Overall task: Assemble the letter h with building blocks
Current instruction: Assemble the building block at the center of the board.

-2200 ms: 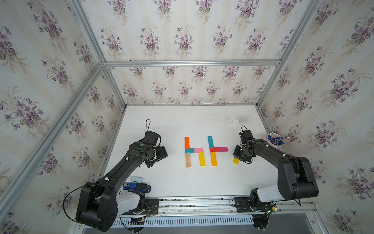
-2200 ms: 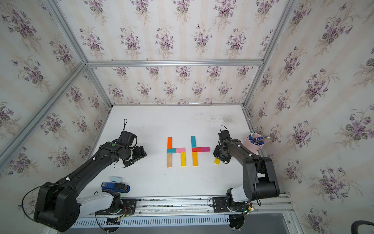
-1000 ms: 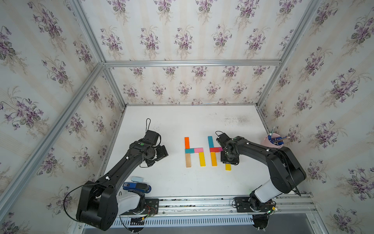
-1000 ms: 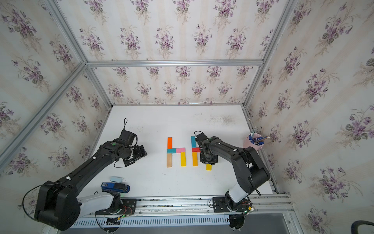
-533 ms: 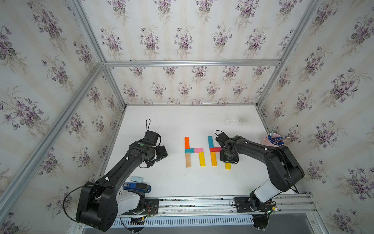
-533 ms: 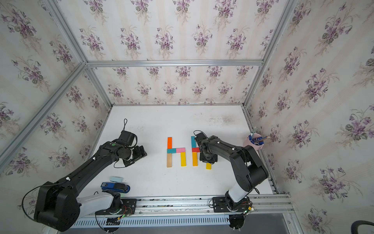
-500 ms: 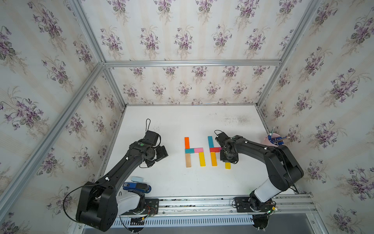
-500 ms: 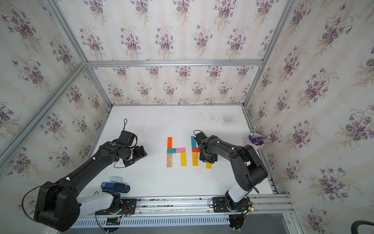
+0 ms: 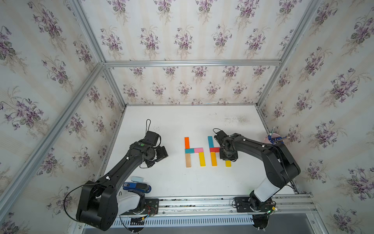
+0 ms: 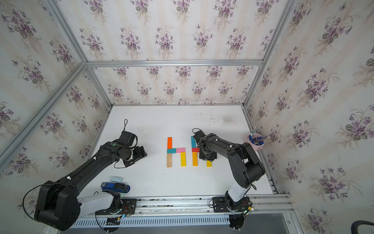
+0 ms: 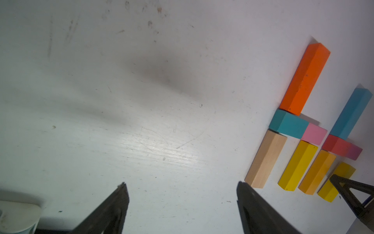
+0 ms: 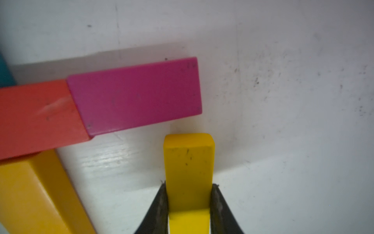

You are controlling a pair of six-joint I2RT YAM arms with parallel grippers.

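Right gripper (image 12: 189,185) has come in from near the right edge of the white tabletop (image 9: 182,182) toward the middle, bringing the long yellow painted-wood block (image 9: 228,163) with it; left arm unchanged. Jaws are grasping that block by its two long sides, tips flat against the paint in the right wrist view. The block lies lengthwise just under the free end of the magenta flat wooden block (image 12: 137,97), with a small gap, not touching, roughly square to it.

Right-hand letter h so far: long teal wooden block (image 9: 210,141) as upper stem, short red wooden block (image 9: 214,149) butted to the magenta one as crossbar, long amber-orange wooden block (image 9: 213,159) as lower stem. The yellow piece is the missing right leg. A finished five-block letter h (image 9: 191,150) sits just beside it, toward the left edge.

Left gripper (image 11: 181,183) is released, jaws wide with nothing between, over bare tabletop nearer the left edge.

Handling, as a judgement: the block looks light and rigid with smooth painted faces, so it can twist in a pinch or skate on the tabletop. The neighbours are loose and would shove easily. The best hold is the present one, across the narrow width, jaws clear of the magenta end. Whether the block rests on the tabletop or a hair above it, cannot tell.
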